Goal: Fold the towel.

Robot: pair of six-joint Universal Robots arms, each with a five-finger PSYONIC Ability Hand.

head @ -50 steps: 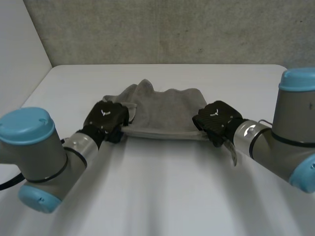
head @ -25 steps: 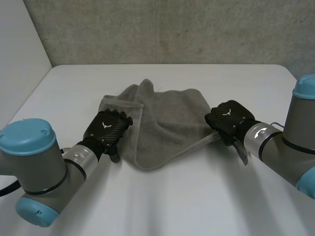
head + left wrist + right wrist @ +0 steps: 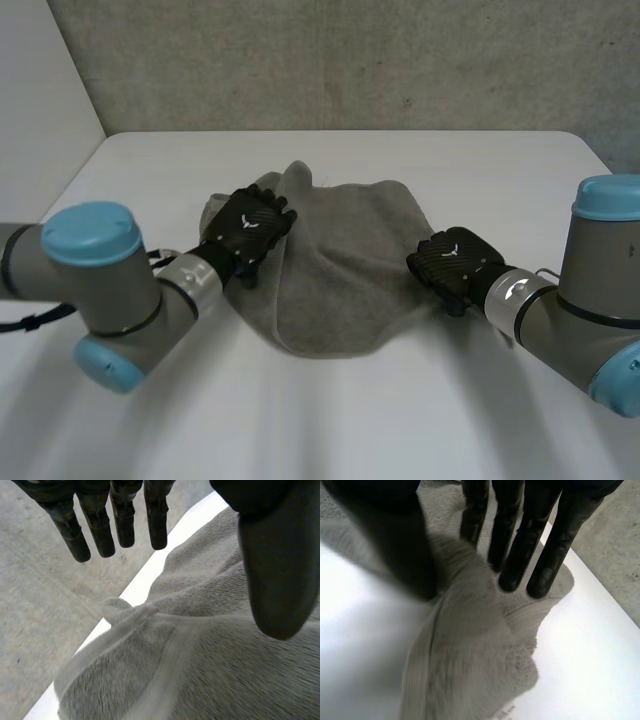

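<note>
A rumpled grey towel point(image 3: 340, 280) lies on the white table point(image 3: 330, 420) between the robot's two black hands, its near edge sagging in a rounded curve and its far edge humped into a small peak just beyond the left hand point(image 3: 250, 228). That hand hovers over the towel's far left corner, where a hemmed flap is turned over onto the cloth. In the left wrist view its fingers point(image 3: 100, 525) are straight and spread with the thumb point(image 3: 277, 570) held well apart from them, nothing between; the towel's folded hem runs under the palm, and a strip of table shows past the fingertips. The right hand point(image 3: 452, 262) sits at the towel's opposite side edge, across the cloth from the left hand. In the right wrist view a raised ridge of towel point(image 3: 470, 655) stands up between its thumb point(image 3: 395, 535) and its straight fingers point(image 3: 520, 545), which pinch the cloth from either side; the ridge runs back under the palm, with bare table beside the thumb and beyond the fingertips. Both grey arms with light-blue caps, the left arm point(image 3: 110, 300) and the right arm point(image 3: 590, 310), reach in from the near side, and a grey wall point(image 3: 330, 60) stands beyond the table's far edge.
</note>
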